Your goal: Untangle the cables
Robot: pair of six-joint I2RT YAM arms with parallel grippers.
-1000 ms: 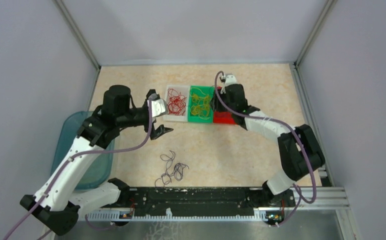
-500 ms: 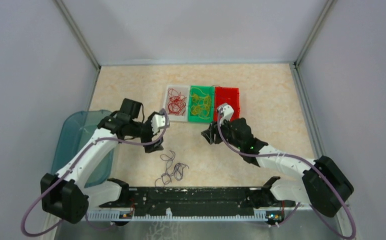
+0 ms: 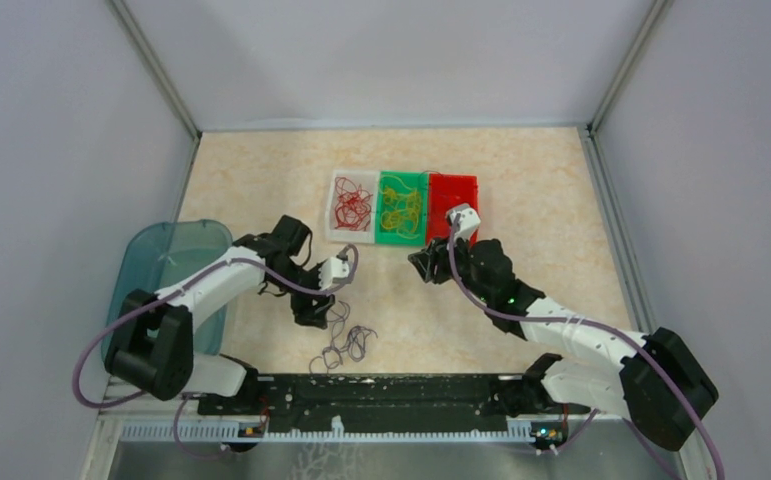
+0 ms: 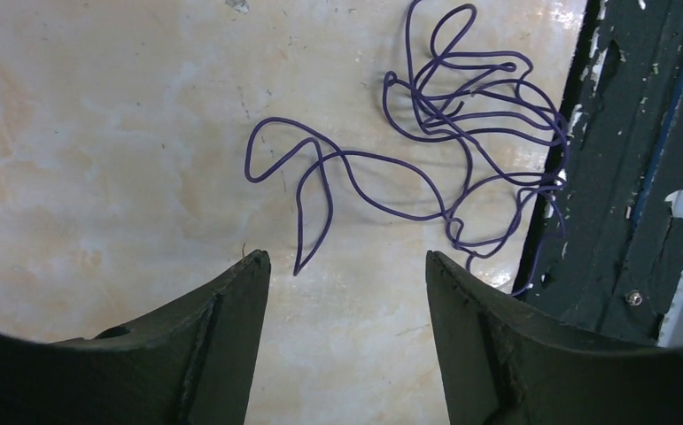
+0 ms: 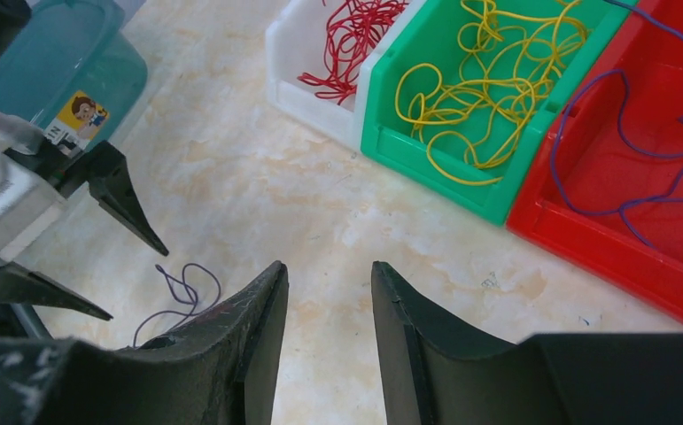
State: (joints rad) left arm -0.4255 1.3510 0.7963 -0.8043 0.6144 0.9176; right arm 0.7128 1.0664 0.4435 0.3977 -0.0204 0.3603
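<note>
Near black rail (image 4: 621, 177), purple cables (image 4: 477, 88); left fingers (image 4: 222, 345), right fingers (image 5: 240, 354) apart, empty.

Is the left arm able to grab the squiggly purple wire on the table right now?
Probably yes. The left arm's fingers stand apart right above the thin dark purple wire tangle on the beige marbled tabletop. One loop end reaches between them, and nothing blocks the way down.

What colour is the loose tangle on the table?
The tangle is dark purple, clearest in left wrist view.
</note>
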